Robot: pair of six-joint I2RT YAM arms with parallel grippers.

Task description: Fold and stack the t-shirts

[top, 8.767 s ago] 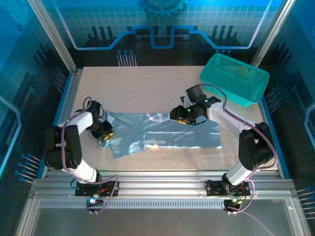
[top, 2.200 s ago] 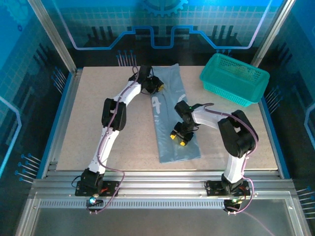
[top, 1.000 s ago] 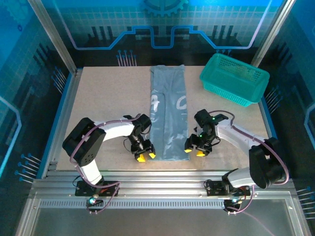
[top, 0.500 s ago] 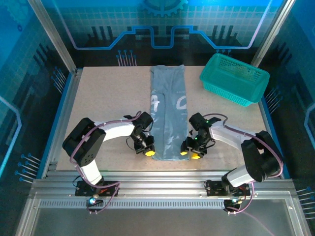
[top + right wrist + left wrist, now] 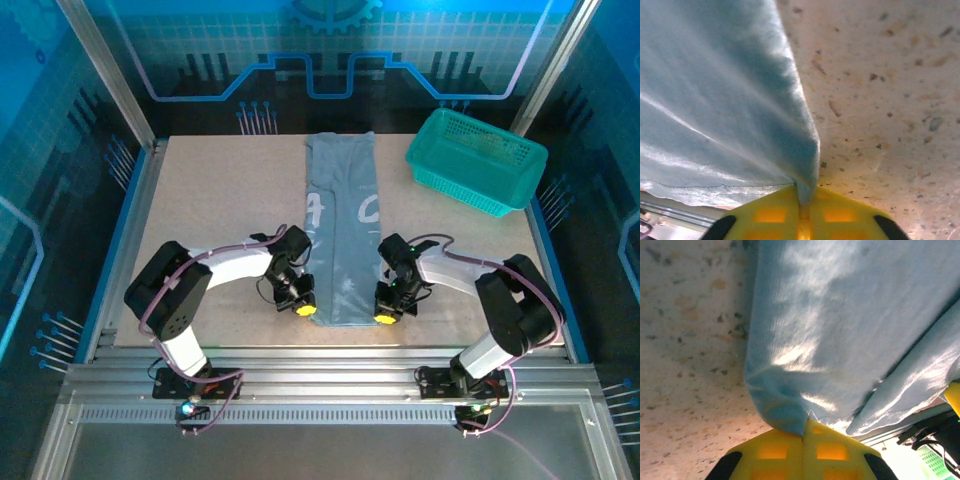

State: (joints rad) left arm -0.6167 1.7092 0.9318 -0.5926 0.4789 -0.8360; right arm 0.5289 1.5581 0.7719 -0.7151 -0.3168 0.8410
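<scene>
A pale grey-blue t-shirt (image 5: 343, 230), folded into a long narrow strip with white lettering, runs from the far table edge toward me. My left gripper (image 5: 305, 309) is shut on its near left corner; in the left wrist view the fabric (image 5: 840, 330) is pinched between the yellow fingers (image 5: 775, 452). At the near right corner my right gripper (image 5: 384, 317) is still closing, and in the right wrist view the cloth edge (image 5: 740, 115) runs down into the closing yellow fingers (image 5: 840, 215).
A teal mesh basket (image 5: 477, 160) stands at the back right of the speckled table (image 5: 220, 200). Blue rails border the table on both sides, and a metal frame runs along the near edge.
The left gripper has closed and the right one is closing on the shirt's near corners. The right gripper slid left onto the right corner; the left one moved right onto the left corner.
</scene>
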